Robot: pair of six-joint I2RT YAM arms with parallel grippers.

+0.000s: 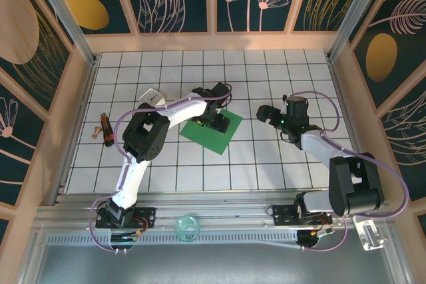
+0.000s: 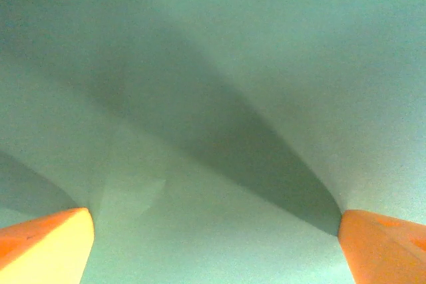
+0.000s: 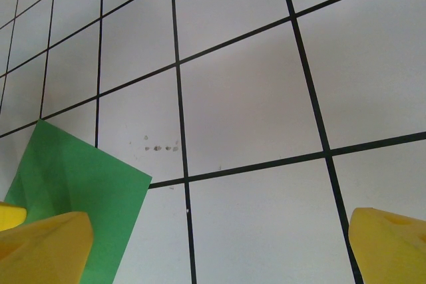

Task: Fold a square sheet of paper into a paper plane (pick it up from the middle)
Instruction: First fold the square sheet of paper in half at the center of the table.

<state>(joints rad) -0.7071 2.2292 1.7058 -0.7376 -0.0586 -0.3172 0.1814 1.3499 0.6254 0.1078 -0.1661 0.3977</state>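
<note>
Thin bright-green square sheet of paper (image 1: 208, 138) lies unfolded on white tiled table (image 1: 266, 157), centre-left; no dart shape.
Left gripper (image 1: 217, 124) at sheet's middle, fingers spread wide, nothing pinched.
Right gripper (image 1: 265, 114) spread, over bare tiles near sheet.
Judgement: pick-up barely begun; all folds outstanding.

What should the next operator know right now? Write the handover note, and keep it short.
Left end effector: open, fingers spread over the middle of the square sheet of paper, seemingly touching it, not closed on it.
Right end effector: open, holding nothing, above bare tiles of the table, right of the sheet.
Sheet: lies near the table's centre; no fold shows from above.
Done: only the left arm's position for the pickup.
To do: pinch the middle, lift, make every fold.
</note>
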